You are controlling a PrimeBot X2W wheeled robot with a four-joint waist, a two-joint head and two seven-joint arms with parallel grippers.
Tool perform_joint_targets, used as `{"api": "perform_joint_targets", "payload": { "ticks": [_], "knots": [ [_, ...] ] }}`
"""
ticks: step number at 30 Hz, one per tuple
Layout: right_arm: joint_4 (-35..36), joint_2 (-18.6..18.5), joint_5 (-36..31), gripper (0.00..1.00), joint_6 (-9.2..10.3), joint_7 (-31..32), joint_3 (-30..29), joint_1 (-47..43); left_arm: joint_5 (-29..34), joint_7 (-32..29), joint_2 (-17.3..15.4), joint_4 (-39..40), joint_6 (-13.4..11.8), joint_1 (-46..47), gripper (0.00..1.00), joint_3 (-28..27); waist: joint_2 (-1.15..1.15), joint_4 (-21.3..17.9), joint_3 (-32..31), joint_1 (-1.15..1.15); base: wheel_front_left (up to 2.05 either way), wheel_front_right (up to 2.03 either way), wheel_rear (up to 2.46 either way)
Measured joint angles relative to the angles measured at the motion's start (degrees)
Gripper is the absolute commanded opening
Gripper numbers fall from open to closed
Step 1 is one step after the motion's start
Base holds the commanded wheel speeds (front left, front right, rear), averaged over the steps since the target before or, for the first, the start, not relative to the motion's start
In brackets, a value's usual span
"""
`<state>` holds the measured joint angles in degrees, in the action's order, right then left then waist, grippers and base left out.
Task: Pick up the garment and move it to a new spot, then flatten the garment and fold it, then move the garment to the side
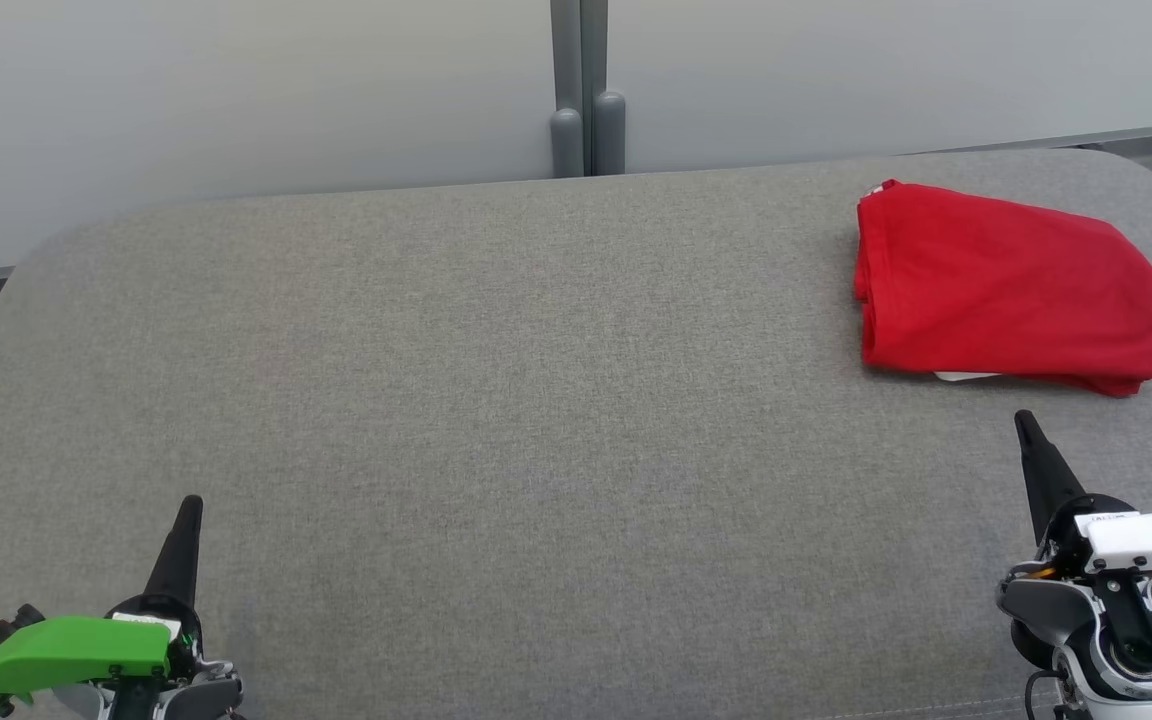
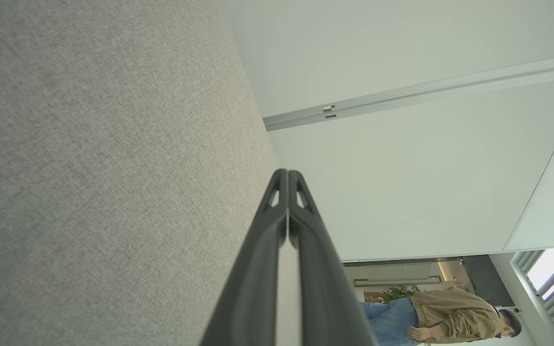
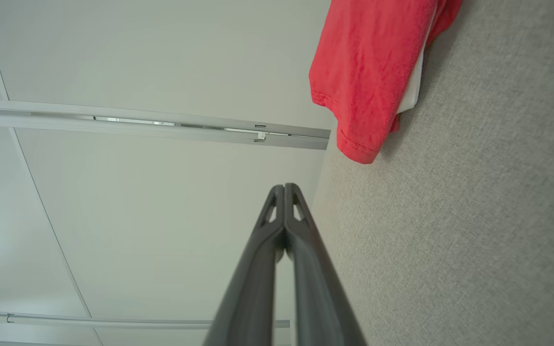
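Two pincers hover above the near edge of the grey fabric-covered worktop [image 1: 496, 400], each with its dark fingers pressed together and gripping nothing. The left pincer [image 1: 191, 503] is at the near left and the right pincer [image 1: 1024, 420] at the near right.

The red garment [image 1: 1006, 290], apparently a T-shirt, lies at the far right of the worktop, near its rounded corner. It is folded into a compact, roughly rectangular stack, with layered edges along its left side. A white label or lining [image 1: 966, 376] peeps from under its near edge. The right pincer's tip points toward that edge, near it but clear of the cloth. The left pincer is well apart from the garment, across the bare middle of the worktop.

Judged from this layout, the fold looks made and the garment looks set to the side, so the task seems at or close to its end. Should the stack need shifting further, the right pincer is the nearer one. Its fingers would have to spread first, then take all the layers together at one edge, or the fold could slip open.

The garment sits in no bin, basket or box; it lies straight on the grey fabric.

In the left wrist view a person [image 2: 450, 312] in a tan jacket and blue jeans stands far off.
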<state>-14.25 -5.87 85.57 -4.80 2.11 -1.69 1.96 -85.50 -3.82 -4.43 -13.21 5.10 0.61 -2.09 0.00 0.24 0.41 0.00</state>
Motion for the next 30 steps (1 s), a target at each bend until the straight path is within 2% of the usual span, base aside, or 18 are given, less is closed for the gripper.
{"api": "perform_joint_targets", "payload": {
  "ticks": [12, 30],
  "knots": [
    [-1.0, 1.5, 8.7, 0.0, -1.75, 1.5, -2.6, 0.9, -6.9, -1.4, 1.6, -1.8, 1.2, 2.0, 0.0, -1.2, 0.0, -0.2, -0.2, 0.0, 0.0, 0.0, 0.0],
    [-1.3, 1.5, 8.9, 0.0, -1.75, 1.5, -2.8, 1.1, -7.1, -1.4, 1.6, -2.4, 1.5, 2.1, 0.0, -1.3, 0.0, -0.2, -0.2, 0.0, 0.0, 0.0, 0.0]
  ]
}}
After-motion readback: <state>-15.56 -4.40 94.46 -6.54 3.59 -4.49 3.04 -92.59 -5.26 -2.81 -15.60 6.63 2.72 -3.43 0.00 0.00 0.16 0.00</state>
